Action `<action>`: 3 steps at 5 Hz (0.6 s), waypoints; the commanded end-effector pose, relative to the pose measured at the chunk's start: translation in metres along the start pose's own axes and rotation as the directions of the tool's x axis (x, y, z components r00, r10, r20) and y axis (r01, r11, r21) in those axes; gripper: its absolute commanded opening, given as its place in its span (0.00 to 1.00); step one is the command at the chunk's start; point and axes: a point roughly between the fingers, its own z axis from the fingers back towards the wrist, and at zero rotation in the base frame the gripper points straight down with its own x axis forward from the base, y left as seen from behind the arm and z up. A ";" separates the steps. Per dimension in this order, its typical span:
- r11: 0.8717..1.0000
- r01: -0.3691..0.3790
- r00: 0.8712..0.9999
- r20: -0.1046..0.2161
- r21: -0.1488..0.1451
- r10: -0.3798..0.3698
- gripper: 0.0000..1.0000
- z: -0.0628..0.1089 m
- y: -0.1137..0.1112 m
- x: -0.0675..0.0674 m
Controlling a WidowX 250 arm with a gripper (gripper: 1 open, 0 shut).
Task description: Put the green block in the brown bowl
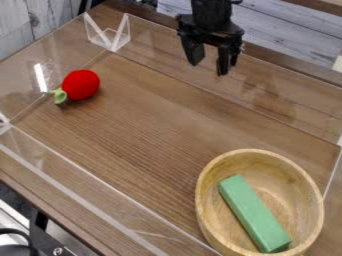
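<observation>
My gripper [211,58] hangs at the far side of the table [160,130], pointing nearly straight down, its jaws spread wide with nothing between them. It is well apart from everything the task concerns.

The block [253,212] lies flat inside the bowl [210,178] at the near right corner — set on a slant across the bottom, its whole length within the rim as far as I can see. By my reckoning the placing is done; the step in hand is no more than standing clear.

The red fruit [82,84] sits off to the left by the clear wall, no part of this job.

What comes next asks little of me — keep the jaws open and empty, stay high and away from the bowl, and not knock the rim or the clear walls. If anything needs checking, it is only that the block rests settled and does not ride up on the bowl's side.
</observation>
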 end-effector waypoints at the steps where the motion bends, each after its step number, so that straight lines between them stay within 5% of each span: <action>1: 0.999 -0.031 0.998 0.053 0.012 0.030 1.00 0.002 0.002 0.007; 2: 0.999 -0.053 0.997 0.057 0.010 0.052 1.00 -0.007 -0.001 0.002; 3: 1.000 -0.015 0.998 0.065 -0.003 0.015 1.00 0.004 -0.004 0.003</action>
